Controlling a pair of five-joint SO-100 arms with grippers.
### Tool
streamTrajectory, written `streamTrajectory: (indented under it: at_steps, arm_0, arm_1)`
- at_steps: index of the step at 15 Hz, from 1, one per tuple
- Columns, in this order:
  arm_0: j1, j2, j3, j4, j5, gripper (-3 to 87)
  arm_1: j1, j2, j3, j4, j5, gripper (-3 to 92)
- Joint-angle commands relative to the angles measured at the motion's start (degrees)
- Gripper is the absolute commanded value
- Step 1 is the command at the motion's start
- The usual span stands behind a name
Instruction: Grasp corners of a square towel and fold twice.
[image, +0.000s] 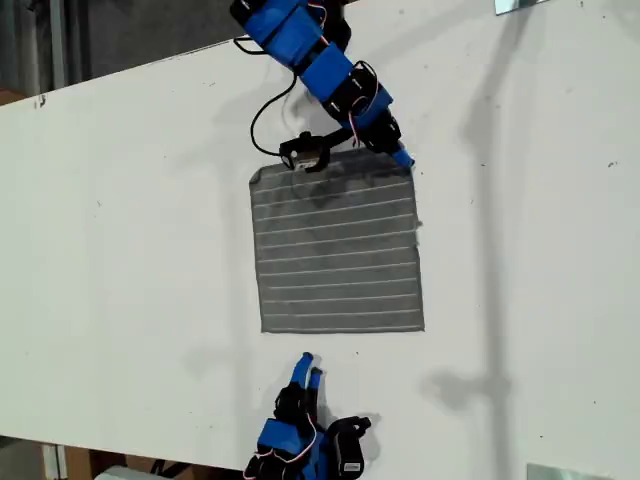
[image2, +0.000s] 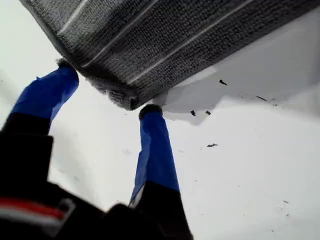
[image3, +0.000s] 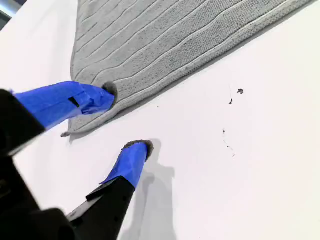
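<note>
So far no fold is made. The towel (image: 338, 250) lies flat and open on the table (image: 120, 250), in the middle of the exterior view. My second gripper (image: 308, 368) sits near its lower edge with jaws apart (not touching, I think). Further right, my first gripper (image: 402, 157) has its jaws spread around a top corner (image: 408, 172), not pinching yet. Both folds are left to do.
</note>
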Motion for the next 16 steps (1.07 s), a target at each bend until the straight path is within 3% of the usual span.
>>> streamTrajectory:
  at_steps: [1,5,12,16]
  arm_0:
    - [0.53,0.00,0.18,-1.23,0.35,18.6]
    - [0.62,0.00,0.18,-1.23,0.35,18.5]
    - [0.70,0.00,0.18,-1.23,0.18,18.4]
    - [0.70,0.00,0.18,-1.23,0.26,18.5]
  arm_1:
    - [-1.05,8.44,0.97,5.10,2.29,29.4]
    - [-1.14,6.33,5.01,-4.39,1.85,29.2]
    - [0.88,-2.02,4.39,-13.36,-0.88,26.5]
    - [3.60,-12.39,-4.39,-12.22,-4.22,22.5]
